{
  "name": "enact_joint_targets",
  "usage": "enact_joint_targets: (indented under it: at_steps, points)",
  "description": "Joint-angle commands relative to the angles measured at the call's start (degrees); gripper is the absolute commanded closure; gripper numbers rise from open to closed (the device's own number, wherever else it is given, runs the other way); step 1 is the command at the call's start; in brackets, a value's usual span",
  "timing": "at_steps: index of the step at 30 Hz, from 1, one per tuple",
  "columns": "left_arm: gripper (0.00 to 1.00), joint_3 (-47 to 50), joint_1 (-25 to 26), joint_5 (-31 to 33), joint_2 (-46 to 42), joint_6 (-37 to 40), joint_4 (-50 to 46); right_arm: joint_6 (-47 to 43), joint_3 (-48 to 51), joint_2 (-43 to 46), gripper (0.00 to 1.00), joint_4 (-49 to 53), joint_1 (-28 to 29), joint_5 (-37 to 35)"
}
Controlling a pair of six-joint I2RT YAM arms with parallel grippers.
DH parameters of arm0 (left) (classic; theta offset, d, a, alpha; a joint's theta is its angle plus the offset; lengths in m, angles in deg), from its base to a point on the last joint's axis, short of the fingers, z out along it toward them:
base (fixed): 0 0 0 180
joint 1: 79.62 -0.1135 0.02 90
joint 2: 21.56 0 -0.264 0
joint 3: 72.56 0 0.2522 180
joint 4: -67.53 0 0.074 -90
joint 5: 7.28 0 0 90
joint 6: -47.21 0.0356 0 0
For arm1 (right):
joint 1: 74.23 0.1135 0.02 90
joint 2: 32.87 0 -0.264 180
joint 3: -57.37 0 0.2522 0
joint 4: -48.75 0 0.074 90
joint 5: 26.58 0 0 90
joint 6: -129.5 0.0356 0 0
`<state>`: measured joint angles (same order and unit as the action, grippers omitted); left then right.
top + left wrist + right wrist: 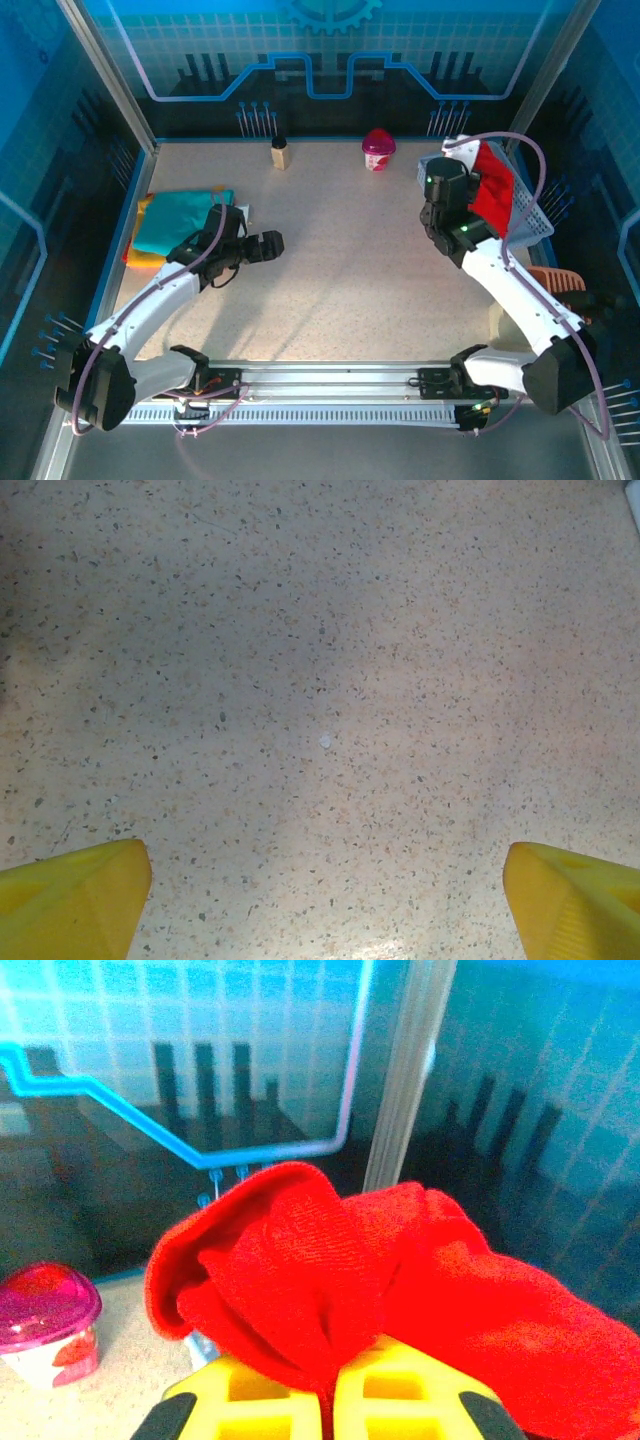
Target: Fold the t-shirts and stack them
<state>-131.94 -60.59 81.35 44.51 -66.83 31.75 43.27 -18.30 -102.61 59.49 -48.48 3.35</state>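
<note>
Two arms worked over one speckled, stone-look table point(350, 290), pale beige with fine dark flecks. The left gripper point(325, 905) hung just above bare tabletop near the stack, its two blunt, wedge-shaped yellow plastic fingers point(70, 905) spread wide apart with nothing between them. The right gripper point(328, 1400) had its pair of ribbed yellow fingers pressed together, pinching a fold of the red t-shirt point(400, 1290).

That one red shirt was a soft knit with a fine woven grain. It was bunched into rounded, puffy lobes above the fingers. In the overhead view it hung from the gripper at the right side of the table, draped over the near rim of a single light blue lattice basket point(535, 225) made of rigid plastic with square openings.

One folded stack point(165, 235) lay flat at the left edge of the table, well apart from the red shirt. A smooth teal t-shirt point(185, 218) formed its rectangular top layer. Yellow and orange cloth edges showed beneath it along the left and near sides, making three colours in the pile.

Two small items stood near the back edge: one squat tapered cup point(378, 150) with a glossy magenta domed lid, and one small tan block-like container point(281, 153) with a dark top.
</note>
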Motion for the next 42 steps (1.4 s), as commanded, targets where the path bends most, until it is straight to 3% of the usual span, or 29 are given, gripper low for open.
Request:
enact_joint_targets:
  at_steps: [1,3,6,11,14,18,22,27,33,38,41,42]
  points:
    - [0.07,-4.57,0.01,-0.04,1.3,3.21,-1.95,-21.4,-0.93,2.88,1.0,-22.73,6.25,-4.76]
    - [0.07,-6.05,-0.84,-0.82,1.95,3.55,-2.71,-28.11,-1.47,3.5,1.0,-27.41,9.61,-3.91]
    - [0.07,-7.36,-2.72,-3.41,2.22,2.82,-2.94,-28.87,-4.29,4.16,1.0,-20.79,13.62,-2.36]
    - [0.07,-7.28,-5.0,-5.4,0.56,1.56,-2.71,-17.86,-8.85,6.42,0.99,0.48,18.74,2.41]
    - [0.07,-7.62,-5.64,-5.15,-0.47,1.9,-4.68,-6.86,-12.39,8.06,0.96,16.41,19.76,11.75]
    - [0.07,-7.03,-6.11,-4.71,-2.56,2.4,-6.1,0.72,-12.45,8.64,0.95,25.3,19.81,19.36]
    - [0.06,-7.76,-6.22,-4.14,-3.31,2.66,-8.13,1.18,-11.13,7.57,0.94,31.64,19.81,24.08]
    - [0.06,-8.91,-6.26,-3.92,-3.61,3.35,-9.66,3.83,-14.51,5.18,0.93,43.4,19.7,22.63]
    - [0.07,-7.48,-6.3,-5.55,-4.1,1.91,-9.07,6.08,-16.63,0.71,0.88,45.45,19.67,37.2]
    - [0.07,-5.46,-6.2,-7.12,-5.11,0.7,-10.41,8.91,-21.22,-9.2,0.86,44.93,19.58,47.16]
    - [0.07,-2.75,-6.2,-6.15,-7.3,0.69,-9.85,9.9,-24.11,-16.0,0.78,43.41,19.66,52.46]
    - [0.07,-1.99,-6.24,-5.76,-7.69,0.71,-9.78,10.6,-25.39,-18.23,0.65,43.13,19.63,53.52]
